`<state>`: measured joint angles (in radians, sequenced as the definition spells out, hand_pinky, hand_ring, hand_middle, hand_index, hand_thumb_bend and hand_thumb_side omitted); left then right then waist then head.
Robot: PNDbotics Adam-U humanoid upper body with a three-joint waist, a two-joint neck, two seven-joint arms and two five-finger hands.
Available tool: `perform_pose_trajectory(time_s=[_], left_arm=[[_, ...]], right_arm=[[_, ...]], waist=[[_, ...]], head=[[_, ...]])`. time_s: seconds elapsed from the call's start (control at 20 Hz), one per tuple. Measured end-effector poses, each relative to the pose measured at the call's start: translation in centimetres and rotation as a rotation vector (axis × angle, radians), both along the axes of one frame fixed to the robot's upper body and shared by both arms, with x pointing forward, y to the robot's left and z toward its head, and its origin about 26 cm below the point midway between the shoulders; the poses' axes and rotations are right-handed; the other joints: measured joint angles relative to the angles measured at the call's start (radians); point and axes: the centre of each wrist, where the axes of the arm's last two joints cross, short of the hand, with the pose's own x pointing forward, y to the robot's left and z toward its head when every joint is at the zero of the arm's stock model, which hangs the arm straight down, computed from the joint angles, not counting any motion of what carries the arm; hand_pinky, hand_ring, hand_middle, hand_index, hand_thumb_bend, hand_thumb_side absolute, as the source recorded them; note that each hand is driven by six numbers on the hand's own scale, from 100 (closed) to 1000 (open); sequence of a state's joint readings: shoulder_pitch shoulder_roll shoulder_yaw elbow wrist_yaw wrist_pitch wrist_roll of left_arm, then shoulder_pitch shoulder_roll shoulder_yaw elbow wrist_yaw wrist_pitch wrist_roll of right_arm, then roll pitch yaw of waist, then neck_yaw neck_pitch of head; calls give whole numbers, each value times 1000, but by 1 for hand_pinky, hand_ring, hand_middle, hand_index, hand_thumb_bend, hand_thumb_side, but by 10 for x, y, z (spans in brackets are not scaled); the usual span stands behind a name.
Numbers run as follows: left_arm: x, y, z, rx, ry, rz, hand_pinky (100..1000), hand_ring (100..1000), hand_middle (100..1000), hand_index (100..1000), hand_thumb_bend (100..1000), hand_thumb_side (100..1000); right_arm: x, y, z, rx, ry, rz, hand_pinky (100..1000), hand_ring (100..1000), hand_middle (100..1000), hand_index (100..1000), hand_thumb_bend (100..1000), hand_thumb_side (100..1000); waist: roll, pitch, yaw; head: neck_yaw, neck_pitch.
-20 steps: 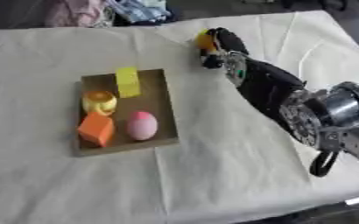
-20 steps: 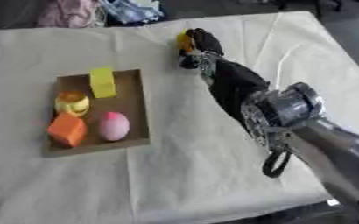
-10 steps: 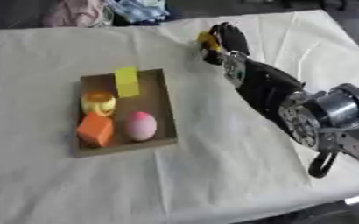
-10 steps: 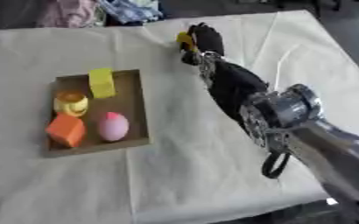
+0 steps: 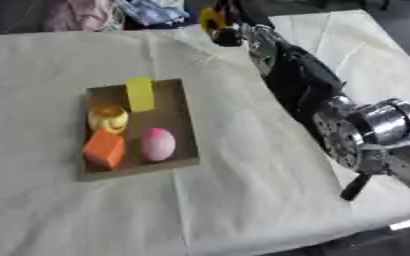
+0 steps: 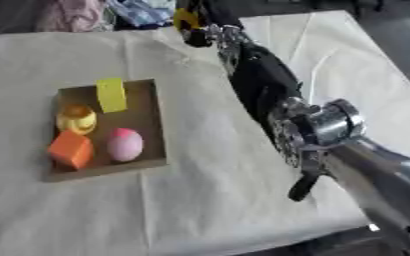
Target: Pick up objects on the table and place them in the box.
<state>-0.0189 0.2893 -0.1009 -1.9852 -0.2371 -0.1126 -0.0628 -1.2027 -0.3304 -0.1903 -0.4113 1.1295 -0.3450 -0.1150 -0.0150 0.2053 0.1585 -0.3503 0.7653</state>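
Far back on the table, the robot's right hand (image 5: 229,22) reaches to the far edge of the pale cream tablecloth (image 5: 243,200), its black fingers curled around a small yellow object (image 5: 212,18) whose shape is too blurred to make out. The black forearm runs diagonally from that hand toward the near right, ending at a large silver joint (image 5: 370,131) close to the camera.

Left of the arm, a shallow brown cardboard box (image 5: 182,122) sits on the cloth, well apart from the hand. Four things lie inside it. A yellow rectangular block (image 5: 139,93) rests at the far side of the box, leaning over the far rim. Just near of it, at the left wall, sits a rounded yellow-orange object (image 5: 108,117). An orange cube (image 5: 104,149) lies in the near left corner, touching or almost touching the rounded one. A pink ball (image 5: 158,144) lies just beside the cube, to its right.

Beyond the far edge of the table, a heap of pink and blue cloth (image 5: 112,12) shows at the top of the view. The cloth on the table has a long crease running from the far side toward the middle of the near edge. The robot's left hand shows in neither view.
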Motion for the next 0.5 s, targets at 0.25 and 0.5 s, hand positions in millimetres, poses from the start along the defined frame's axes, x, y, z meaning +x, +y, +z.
perform_pose_trajectory(time_s=[0.25,0.5], left_arm=[[0,0,0,-1,-1,1,688,557,558,809,100,619],[0,0,0,-4,-2,0,688,558,558,809,100,617]], right_arm=[[1,11,21,-155,166,322,644,527,295,414,100,213],[-1,20,21,-268,316,492,663,547,311,433,100,230]], waist=[[0,0,-9],[0,0,-13]], head=[[0,0],[0,0]])
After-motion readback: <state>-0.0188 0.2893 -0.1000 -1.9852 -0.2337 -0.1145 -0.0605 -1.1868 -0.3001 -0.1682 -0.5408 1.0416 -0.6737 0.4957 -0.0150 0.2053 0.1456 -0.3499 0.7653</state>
